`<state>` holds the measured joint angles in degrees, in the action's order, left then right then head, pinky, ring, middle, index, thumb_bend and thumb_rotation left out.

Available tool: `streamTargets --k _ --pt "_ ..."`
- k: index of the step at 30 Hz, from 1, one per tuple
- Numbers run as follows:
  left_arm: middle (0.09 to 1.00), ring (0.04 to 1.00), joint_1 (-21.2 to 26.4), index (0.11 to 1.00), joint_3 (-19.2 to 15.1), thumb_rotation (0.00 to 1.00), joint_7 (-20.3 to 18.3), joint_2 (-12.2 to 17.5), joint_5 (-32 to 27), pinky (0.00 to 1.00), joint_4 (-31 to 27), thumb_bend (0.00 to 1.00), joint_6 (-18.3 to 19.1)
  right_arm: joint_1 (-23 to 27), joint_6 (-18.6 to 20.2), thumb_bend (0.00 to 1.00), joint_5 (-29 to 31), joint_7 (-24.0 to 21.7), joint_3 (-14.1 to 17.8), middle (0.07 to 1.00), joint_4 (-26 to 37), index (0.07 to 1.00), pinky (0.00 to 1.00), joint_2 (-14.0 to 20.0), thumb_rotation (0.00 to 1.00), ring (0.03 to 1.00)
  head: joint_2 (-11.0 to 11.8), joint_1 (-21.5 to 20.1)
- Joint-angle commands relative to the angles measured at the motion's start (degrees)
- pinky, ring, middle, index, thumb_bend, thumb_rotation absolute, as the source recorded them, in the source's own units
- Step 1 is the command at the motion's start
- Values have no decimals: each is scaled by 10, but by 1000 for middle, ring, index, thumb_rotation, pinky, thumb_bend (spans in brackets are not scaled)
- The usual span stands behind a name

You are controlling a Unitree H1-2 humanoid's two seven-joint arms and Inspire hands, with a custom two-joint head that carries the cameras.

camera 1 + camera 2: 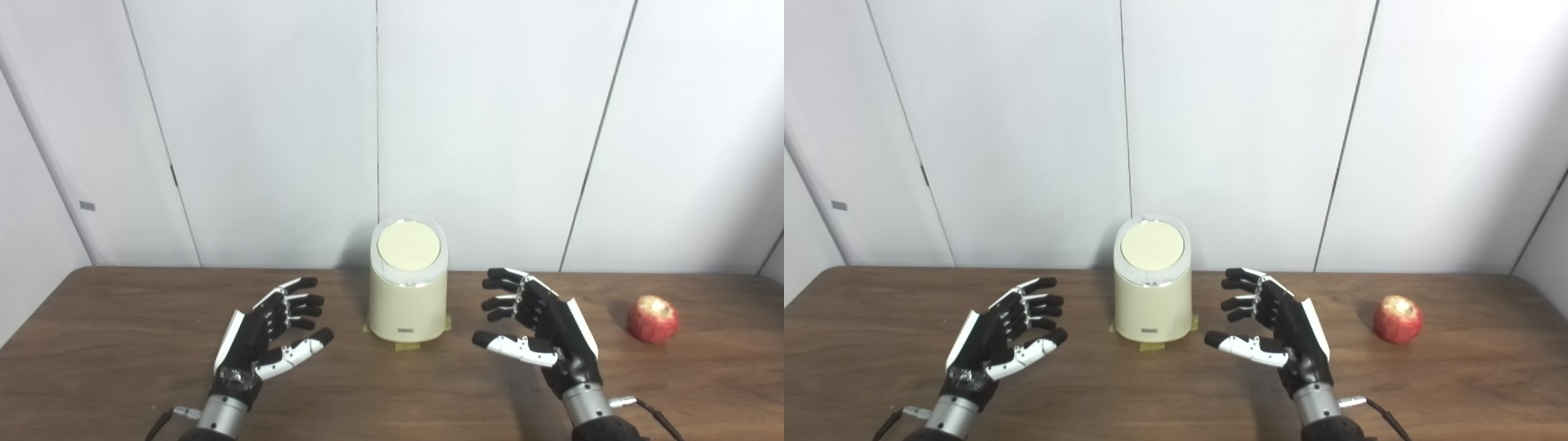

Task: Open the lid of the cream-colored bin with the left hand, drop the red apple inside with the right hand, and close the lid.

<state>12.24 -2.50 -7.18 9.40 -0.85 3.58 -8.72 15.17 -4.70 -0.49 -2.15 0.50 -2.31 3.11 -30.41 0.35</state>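
Observation:
The cream-colored bin (407, 300) stands upright at the middle of the wooden table (110, 361), taped down at its base, with its round lid (408, 246) shut. The red apple (653, 319) lies on the table at the right, also shown in the right eye view (1398, 319). My left hand (269, 334) hovers left of the bin, open and empty, palm facing right. My right hand (542, 327) hovers right of the bin, open and empty, palm facing left, between the bin and the apple.
A white panelled wall (490, 122) rises directly behind the table's far edge, close behind the bin. Yellow tape (405, 346) pokes out under the bin's base.

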Motion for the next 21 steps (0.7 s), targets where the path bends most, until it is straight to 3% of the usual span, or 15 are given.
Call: streamTargets --k 1,15,21 --pt "710 694 18 796 0 193 1 5 -3 637 -15 712 -15 20 -8 812 1 2 0 697 15 692 533 0 171 591 -1 1" --pt "712 693 19 792 1 212 2 2 -1 631 -15 728 -9 21 -8 819 0 4 1 692 14 688 534 -2 161 581 2 -4" --pt "885 816 36 880 2 265 8 -7 3 660 -28 743 6 25 -18 811 3 1 3 692 3 687 532 1 150 573 5 -1"
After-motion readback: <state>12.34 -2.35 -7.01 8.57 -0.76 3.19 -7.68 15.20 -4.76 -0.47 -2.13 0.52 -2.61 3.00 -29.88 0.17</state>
